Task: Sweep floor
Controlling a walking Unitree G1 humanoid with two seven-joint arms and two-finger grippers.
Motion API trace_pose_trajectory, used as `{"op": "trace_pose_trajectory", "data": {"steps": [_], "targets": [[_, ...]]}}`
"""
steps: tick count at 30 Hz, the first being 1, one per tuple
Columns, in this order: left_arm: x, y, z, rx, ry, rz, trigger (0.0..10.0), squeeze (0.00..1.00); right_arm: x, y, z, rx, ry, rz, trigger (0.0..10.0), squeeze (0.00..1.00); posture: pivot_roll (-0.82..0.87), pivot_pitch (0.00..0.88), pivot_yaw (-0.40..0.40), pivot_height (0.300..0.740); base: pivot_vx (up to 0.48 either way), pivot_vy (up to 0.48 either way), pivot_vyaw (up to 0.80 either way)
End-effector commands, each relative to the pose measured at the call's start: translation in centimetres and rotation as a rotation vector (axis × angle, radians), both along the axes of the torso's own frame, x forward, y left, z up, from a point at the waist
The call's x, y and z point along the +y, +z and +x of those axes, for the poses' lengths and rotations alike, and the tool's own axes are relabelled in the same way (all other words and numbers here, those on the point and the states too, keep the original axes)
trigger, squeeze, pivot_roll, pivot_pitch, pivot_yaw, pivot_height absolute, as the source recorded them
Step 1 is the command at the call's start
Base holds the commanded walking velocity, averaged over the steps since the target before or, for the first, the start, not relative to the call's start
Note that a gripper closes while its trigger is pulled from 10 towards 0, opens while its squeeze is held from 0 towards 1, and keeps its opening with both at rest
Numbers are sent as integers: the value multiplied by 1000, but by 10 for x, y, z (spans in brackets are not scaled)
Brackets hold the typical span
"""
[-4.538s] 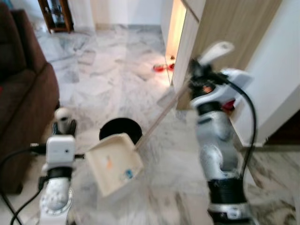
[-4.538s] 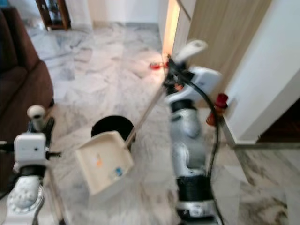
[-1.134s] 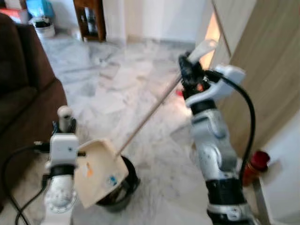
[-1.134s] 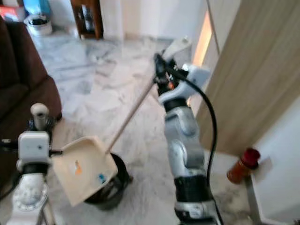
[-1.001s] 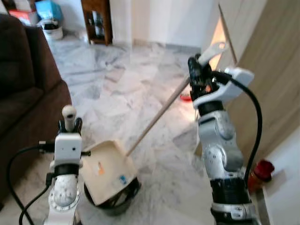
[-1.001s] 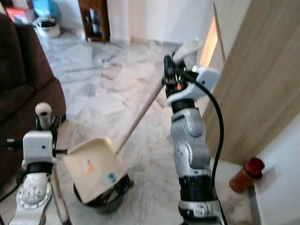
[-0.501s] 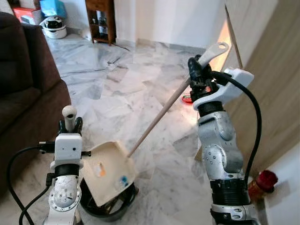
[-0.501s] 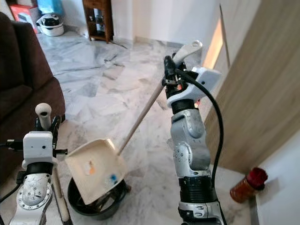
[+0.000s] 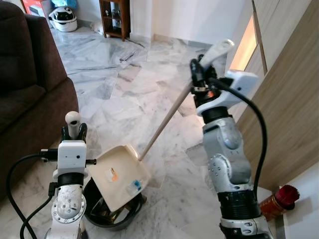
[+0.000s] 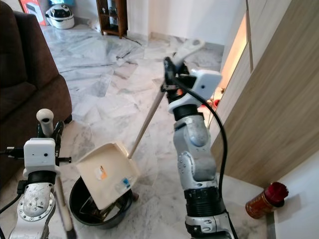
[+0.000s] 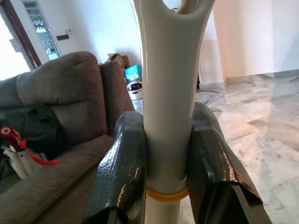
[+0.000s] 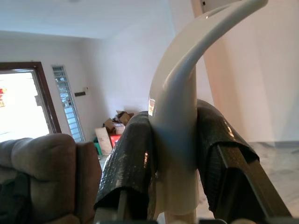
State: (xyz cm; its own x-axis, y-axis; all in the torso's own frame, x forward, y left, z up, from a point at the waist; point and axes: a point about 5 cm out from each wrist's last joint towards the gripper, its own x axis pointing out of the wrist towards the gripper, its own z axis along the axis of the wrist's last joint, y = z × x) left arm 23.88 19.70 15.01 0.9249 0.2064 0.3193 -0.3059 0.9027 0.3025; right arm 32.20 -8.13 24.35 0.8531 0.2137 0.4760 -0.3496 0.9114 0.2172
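Observation:
A cream dustpan (image 9: 119, 177) hangs tilted over a black bin (image 9: 112, 213) on the floor, with an orange bit and a blue bit lying in the pan. Its long wooden handle (image 9: 167, 119) slants up to a white grip. My right gripper (image 9: 198, 75) is shut on that grip, and its black fingers (image 12: 128, 158) clamp the grip from both sides. My left gripper (image 9: 73, 131) is shut on the white top of the broom handle (image 11: 168, 116), held upright at the lower left, beside the bin. The broom's head is hidden.
A brown sofa (image 9: 30, 89) stands close on the left. A wood-panelled wall (image 9: 291, 99) runs along the right, with a red-capped bottle (image 9: 279, 200) at its foot. At the back are a wooden shelf (image 9: 115, 17) and a white helmet (image 9: 64, 19). Marble floor (image 9: 124, 99) stretches ahead.
The whole view has shifted as I moved. The dustpan, earlier in front of the bin, now hangs over it. Both grippers keep their hold.

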Motion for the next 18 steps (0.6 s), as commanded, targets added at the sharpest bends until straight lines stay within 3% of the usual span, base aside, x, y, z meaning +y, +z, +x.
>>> {"op": "trace_pose_trajectory", "data": {"steps": [1,8,13,15,18], "targets": [[0,6,-1,-21,-7,25,10000,0,4,25,-16,-125,9,47,10000,0,34,63,-32,740,0,0,0],[1,7,-1,-24,-7,28,10000,0,16,29,-33,-180,21,43,10000,0,34,68,-26,740,0,0,0],[1,7,-1,-22,-13,32,10000,0,23,31,-42,-174,32,92,10000,0,43,73,-23,740,0,0,0],[1,10,0,-28,-22,40,10000,0,30,37,-52,-248,49,26,10000,0,46,78,-16,740,0,0,0],[2,10,0,-27,-24,44,10000,0,34,40,-59,-268,84,38,10000,0,43,83,-14,740,0,0,0]]}}
